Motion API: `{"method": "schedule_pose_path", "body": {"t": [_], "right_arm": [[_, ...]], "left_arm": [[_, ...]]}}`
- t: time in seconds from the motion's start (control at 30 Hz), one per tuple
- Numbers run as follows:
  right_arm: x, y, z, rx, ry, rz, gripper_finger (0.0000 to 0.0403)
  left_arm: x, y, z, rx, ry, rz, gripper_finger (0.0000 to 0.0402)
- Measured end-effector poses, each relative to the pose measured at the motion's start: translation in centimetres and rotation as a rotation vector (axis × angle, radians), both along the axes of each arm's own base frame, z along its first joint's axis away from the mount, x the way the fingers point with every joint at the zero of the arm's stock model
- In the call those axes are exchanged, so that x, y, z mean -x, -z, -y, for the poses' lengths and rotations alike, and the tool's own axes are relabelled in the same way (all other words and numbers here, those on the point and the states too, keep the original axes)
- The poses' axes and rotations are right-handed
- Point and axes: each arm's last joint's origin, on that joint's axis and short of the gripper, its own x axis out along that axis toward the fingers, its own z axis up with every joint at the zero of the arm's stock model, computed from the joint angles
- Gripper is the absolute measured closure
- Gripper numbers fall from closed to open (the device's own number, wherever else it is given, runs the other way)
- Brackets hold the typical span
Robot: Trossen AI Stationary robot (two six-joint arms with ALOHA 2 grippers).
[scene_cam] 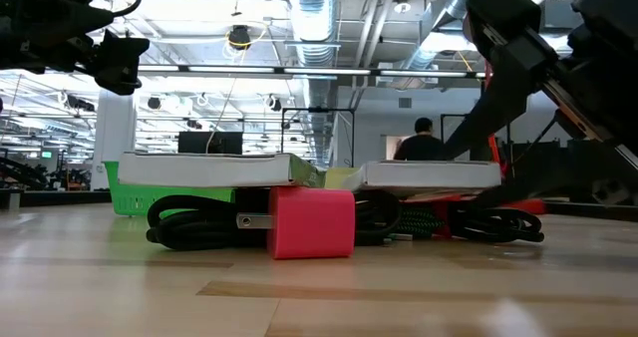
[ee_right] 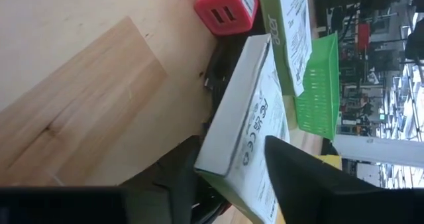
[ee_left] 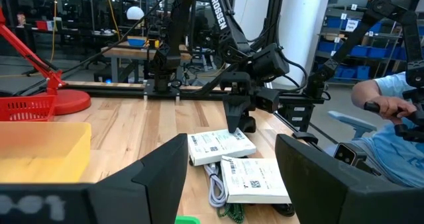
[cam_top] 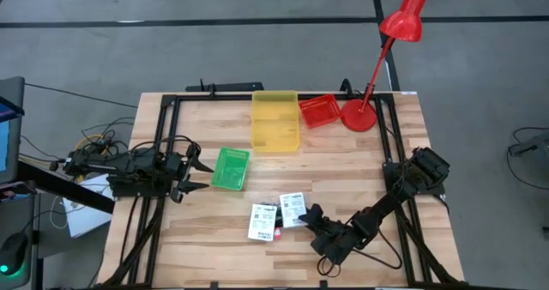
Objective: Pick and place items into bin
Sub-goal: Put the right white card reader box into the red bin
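Observation:
Two flat white packets with dark print lie on coiled black and green cords near the table's front. The left packet is nearer my left arm, the right packet nearer my right. A red-pink block stands on the table between them, in front of the cords. My right gripper is at the right packet's right end and closing on it. My left gripper is open and empty just left of the green bin. My right gripper has the right packet's near end between its two fingers, one finger on the printed top face and one on the under side. The fingers come in slanting down from the table's right. The packet's other end lies on the cords.
A yellow bin, a red basket and a red desk lamp stand at the table's far side. A black frame runs along the table's edges. A person sits beyond the right edge.

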Motion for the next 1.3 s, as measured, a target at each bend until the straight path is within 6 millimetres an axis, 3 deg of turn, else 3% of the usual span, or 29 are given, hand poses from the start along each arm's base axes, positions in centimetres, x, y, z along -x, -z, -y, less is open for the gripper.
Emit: {"method": "schedule_pose_path", "body": {"t": [0.23,0.4,0.9,1.13,1.3], "right_arm": [[0.0,0.0,0.0,-0.010,0.011,0.010,0.0328],[0.0,0.0,0.0,-0.013,0.018,0.017,0.0364],[-0.5,-0.6,-0.2,0.039,0.052,0.058,0.0368],[-1.7,-2.0,-0.2,0.213,0.117,0.128,0.0366],[-2.3,-2.6,-0.3,0.244,0.122,0.136,0.0372]], "left_arm": [[0.0,0.0,0.0,0.000,0.000,0.000,0.0180],[0.0,0.0,0.0,0.000,0.000,0.000,0.0180],[0.0,0.0,0.0,0.000,0.000,0.000,0.0180],[0.0,0.0,0.0,0.000,0.000,0.000,0.0180],[0.0,0.0,0.0,0.000,0.000,0.000,0.0180]]}}
